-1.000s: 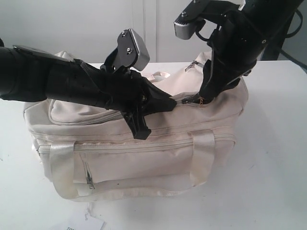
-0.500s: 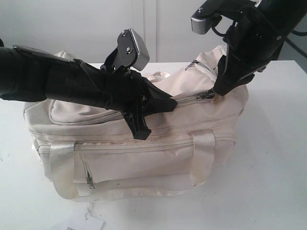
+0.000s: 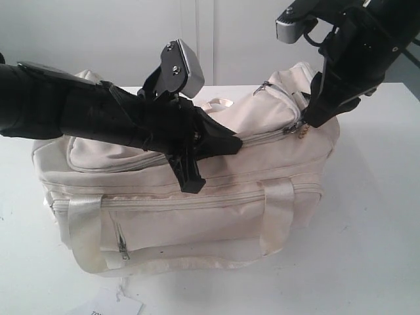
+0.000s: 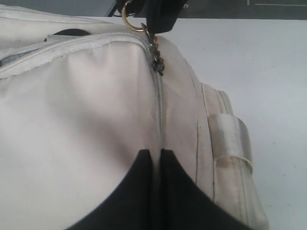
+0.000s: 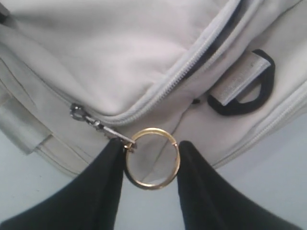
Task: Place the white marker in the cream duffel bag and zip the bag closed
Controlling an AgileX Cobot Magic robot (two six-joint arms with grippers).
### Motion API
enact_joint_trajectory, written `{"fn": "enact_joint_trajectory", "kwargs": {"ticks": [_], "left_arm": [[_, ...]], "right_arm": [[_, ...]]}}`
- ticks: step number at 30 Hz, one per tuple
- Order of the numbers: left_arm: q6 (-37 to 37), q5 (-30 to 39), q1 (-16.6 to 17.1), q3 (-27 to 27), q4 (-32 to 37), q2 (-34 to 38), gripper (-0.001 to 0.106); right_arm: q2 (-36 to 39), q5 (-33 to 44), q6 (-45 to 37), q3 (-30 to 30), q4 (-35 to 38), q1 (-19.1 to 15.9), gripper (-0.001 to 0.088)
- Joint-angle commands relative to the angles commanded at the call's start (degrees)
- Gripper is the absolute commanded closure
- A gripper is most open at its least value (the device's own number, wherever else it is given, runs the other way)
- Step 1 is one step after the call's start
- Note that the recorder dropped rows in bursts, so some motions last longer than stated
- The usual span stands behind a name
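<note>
Zipping step, judged near its finish. No sight of white marker in any view; presumably inside cream duffel bag (image 3: 197, 216) on table (image 3: 367, 230). Pinching bag top on the zip seam with left gripper (image 4: 154, 165), fingers together on fabric. Gripping gold ring pull (image 5: 144, 184) with right gripper (image 5: 151, 146), fingers clamped across ring; slider (image 5: 78, 111) close to bag's end. Next: hold seam taut, draw ring along track to its stop, no snatching.
</note>
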Motion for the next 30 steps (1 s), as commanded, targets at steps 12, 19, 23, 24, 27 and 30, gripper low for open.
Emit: {"fn": "enact_joint_trajectory", "kwargs": {"ticks": [12, 19, 23, 24, 27, 30], "left_arm": [[-1.6, 2.0, 0.0, 0.0, 0.8, -0.6, 0.105], [-2.7, 2.3, 0.0, 0.0, 1.0, -0.6, 0.105], [-2.7, 2.7, 0.0, 0.0, 1.6, -0.9, 0.105], [-2.7, 2.7, 0.0, 0.0, 2.6, -1.0, 0.105], [-2.8, 2.8, 0.0, 0.0, 4.0, -1.4, 0.105], [-2.8, 2.7, 0.0, 0.0, 4.1, -1.6, 0.105]], "right_arm": [[0.0, -6.0, -0.8, 0.0, -0.1, 0.0, 0.0868], [0.0, -8.1, -2.4, 0.0, -0.4, 0.0, 0.0868], [0.0, -10.3, -2.5, 0.0, -0.6, -0.1, 0.0868], [0.0, -10.9, -2.5, 0.0, -0.6, -0.3, 0.0868], [0.0, -12.4, -2.5, 0.0, -0.6, -0.8, 0.0868], [0.0, -12.5, -2.5, 0.0, -0.4, -1.2, 0.0868]]}}
